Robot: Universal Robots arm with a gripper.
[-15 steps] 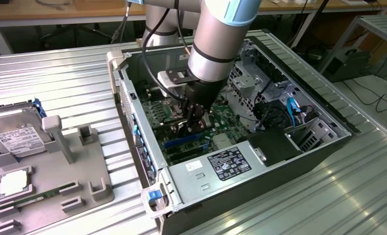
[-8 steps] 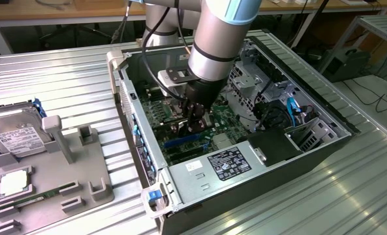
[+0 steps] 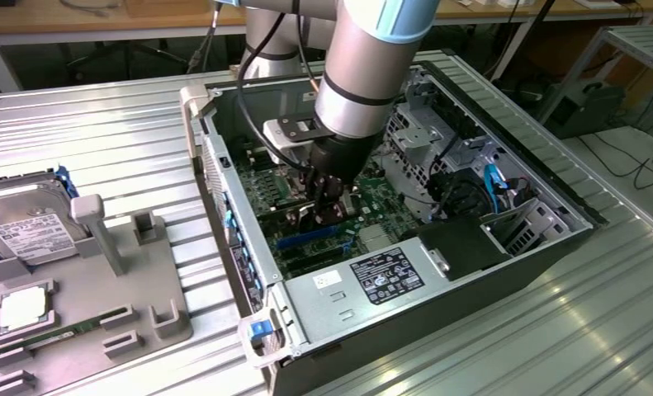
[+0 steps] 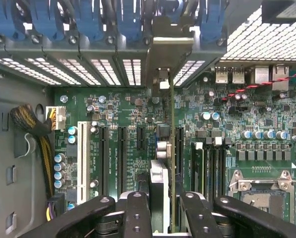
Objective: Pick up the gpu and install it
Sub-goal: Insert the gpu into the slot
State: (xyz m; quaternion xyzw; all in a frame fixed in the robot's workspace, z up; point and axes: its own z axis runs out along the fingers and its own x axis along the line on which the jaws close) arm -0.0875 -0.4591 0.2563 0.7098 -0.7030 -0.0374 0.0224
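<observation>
The gpu (image 4: pixel 171 148) shows edge-on in the wrist view as a thin card standing upright over the motherboard (image 4: pixel 123 104). Its silvery bracket (image 4: pixel 167 49) rests against the case's rear slot openings. The card's edge runs along a long black expansion slot (image 4: pixel 180 153); whether it sits in that slot I cannot tell. My gripper (image 4: pixel 160 213) is shut on the gpu, with a black finger on each side of the card (image 4: pixel 135 213). In the exterior view the gripper (image 3: pixel 324 210) reaches down into the open computer case (image 3: pixel 414 280), close over the board.
On the exterior view's left, a grey fixture (image 3: pixel 117 280) carries a silver hard drive (image 3: pixel 23 231) and a green memory stick (image 3: pixel 51 337). Inside the case are a power supply (image 3: pixel 381 276), drive cages (image 3: pixel 437 132) and cable bundles (image 4: pixel 36 134). Blue slot latches (image 4: pixel 88 20) line the rear wall.
</observation>
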